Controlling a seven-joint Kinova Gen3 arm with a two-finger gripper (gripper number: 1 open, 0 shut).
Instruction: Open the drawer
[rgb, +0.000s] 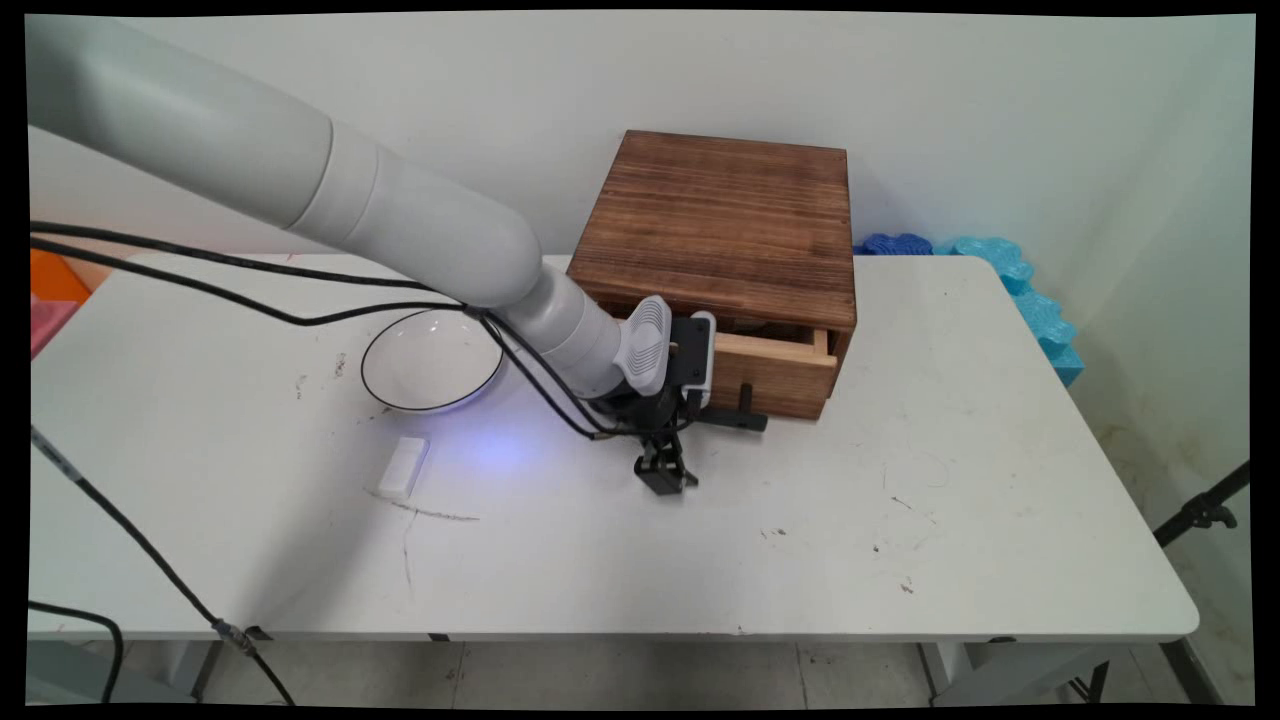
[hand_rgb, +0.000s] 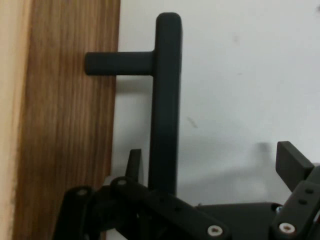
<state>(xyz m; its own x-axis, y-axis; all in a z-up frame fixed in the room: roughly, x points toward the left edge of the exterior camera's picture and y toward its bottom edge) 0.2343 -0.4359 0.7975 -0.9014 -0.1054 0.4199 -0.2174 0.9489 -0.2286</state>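
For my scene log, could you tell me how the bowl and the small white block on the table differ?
The bowl is round, with a dark rim; the white block is a plain rectangle. The bowl is clearly larger than the block. The bowl lies farther back, the block nearer the camera. Both are white and rest apart from the gripper.

1. Wooden box (rgb: 722, 222): dark brown stain, strong lengthwise grain streaks on the top.
2. Drawer (rgb: 775, 368): front panel mid-brown with grain; side edges and upper rim pale, unstained wood.
3. Drawer handle (hand_rgb: 165, 95): matte black bar and post.
4. Gripper (rgb: 668, 478): black linkage, silver-coloured pin heads visible in the hand view.
5. Bowl (rgb: 432, 359): white, thin black line round the rim.
6. Small block (rgb: 403, 467) near the bowl: plain white.
7. Table (rgb: 950, 500): white, scattered dark scuffs and specks.
8. Foam pieces (rgb: 1030, 290) behind the table's far right corner: bright cyan, one darker blue.
9. Wall (rgb: 1000, 100): off-white.
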